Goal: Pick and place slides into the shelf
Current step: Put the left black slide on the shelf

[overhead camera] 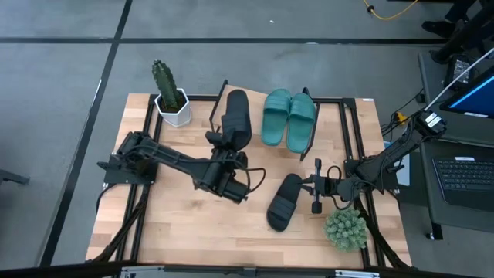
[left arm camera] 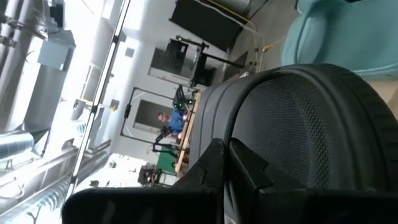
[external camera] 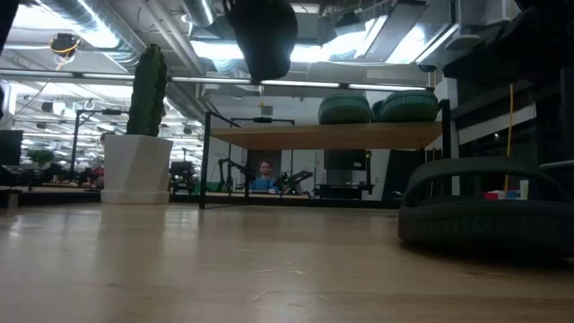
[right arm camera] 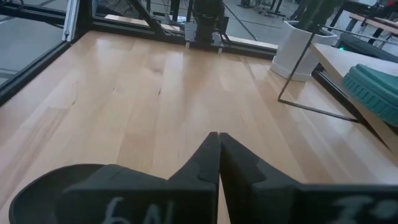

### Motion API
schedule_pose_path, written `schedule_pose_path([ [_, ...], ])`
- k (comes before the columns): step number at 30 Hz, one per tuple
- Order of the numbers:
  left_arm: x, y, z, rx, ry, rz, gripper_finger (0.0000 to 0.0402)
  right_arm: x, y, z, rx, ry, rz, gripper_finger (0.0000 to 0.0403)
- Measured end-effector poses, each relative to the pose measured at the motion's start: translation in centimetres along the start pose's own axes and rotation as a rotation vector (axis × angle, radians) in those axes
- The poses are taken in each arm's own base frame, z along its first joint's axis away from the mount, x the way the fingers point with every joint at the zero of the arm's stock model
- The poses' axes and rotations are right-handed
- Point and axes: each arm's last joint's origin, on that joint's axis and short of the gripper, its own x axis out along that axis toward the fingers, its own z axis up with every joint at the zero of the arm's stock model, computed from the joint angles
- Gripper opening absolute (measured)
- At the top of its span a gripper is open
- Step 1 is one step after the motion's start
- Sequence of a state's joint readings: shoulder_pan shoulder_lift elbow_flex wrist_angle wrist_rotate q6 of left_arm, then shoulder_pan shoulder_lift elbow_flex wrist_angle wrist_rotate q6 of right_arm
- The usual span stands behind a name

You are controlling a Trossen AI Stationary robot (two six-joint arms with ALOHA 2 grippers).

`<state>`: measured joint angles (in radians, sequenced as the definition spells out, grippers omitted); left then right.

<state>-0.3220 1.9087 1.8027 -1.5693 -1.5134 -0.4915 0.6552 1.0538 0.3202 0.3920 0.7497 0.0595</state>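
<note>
My left gripper (overhead camera: 229,144) is shut on a black slide (overhead camera: 236,114), raised over the left part of the shelf (overhead camera: 332,100); the low view shows this slide (external camera: 262,36) well above the shelf board (external camera: 296,136). Two teal slides (overhead camera: 276,116) (overhead camera: 302,121) lie side by side on the board. The other black slide (overhead camera: 284,201) lies on the table, strap up (external camera: 484,202). My right gripper (overhead camera: 310,185) is shut, well above the table just right of that slide. My left gripper pinches the lifted black slide by its near end (left arm camera: 249,134) between the two fingers (left arm camera: 214,165). The fingers reach toward the table's far edge, along the slide's length. The slide is clear of table and shelf, and its body extends away from the fingers toward the far edge. My right gripper is by the side of the black slide on the table; I cannot tell whether it touches it.
A cactus in a white pot (overhead camera: 171,99) stands at the shelf's left end. A small green plant (overhead camera: 345,228) sits near the table's near right corner. Bare wood (right arm camera: 155,93) stretches left of the right gripper. A person (external camera: 265,175) is far off in the room.
</note>
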Motion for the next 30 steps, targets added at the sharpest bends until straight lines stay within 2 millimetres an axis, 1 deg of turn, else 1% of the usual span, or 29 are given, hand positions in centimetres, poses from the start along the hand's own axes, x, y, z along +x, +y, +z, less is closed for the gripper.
schedule_pose_path([
  [5, 0.1, -0.5, 0.0, -0.006, 0.004, -0.003, 0.0000, 0.0, 0.0, 0.0, -0.016, 0.001, -0.001, 0.0011],
  [9, -0.3, -1.2, -0.3, 0.012, 0.000, -0.017, 0.0000, 0.2, -0.2, 0.0, -0.014, 0.004, -0.015, 0.0011],
  [13, -0.4, -2.0, -0.8, 0.042, -0.013, 0.000, 0.0000, 0.4, -0.6, 0.0, -0.011, 0.011, -0.035, 0.0011],
  [15, -0.4, -2.1, -0.9, 0.058, -0.021, 0.015, 0.0000, 0.5, -0.7, -0.1, -0.009, 0.015, -0.043, 0.0011],
  [19, 0.5, -1.9, -1.0, 0.075, -0.001, 0.034, 0.0000, 0.7, -1.0, -0.1, -0.006, 0.018, -0.060, 0.0011],
  [21, 1.2, -1.4, -1.1, 0.086, 0.017, 0.043, 0.0000, 0.8, -1.1, -0.1, -0.004, 0.019, -0.067, 0.0011],
  [26, 2.6, 0.6, -1.6, 0.059, 0.048, 0.077, 0.0000, 0.9, -1.2, -0.1, -0.005, 0.024, -0.074, 0.0011],
  [30, 2.7, 2.7, -2.1, 0.008, 0.053, 0.084, 0.0000, 0.9, -1.3, -0.1, -0.008, 0.027, -0.073, 0.0011],
])
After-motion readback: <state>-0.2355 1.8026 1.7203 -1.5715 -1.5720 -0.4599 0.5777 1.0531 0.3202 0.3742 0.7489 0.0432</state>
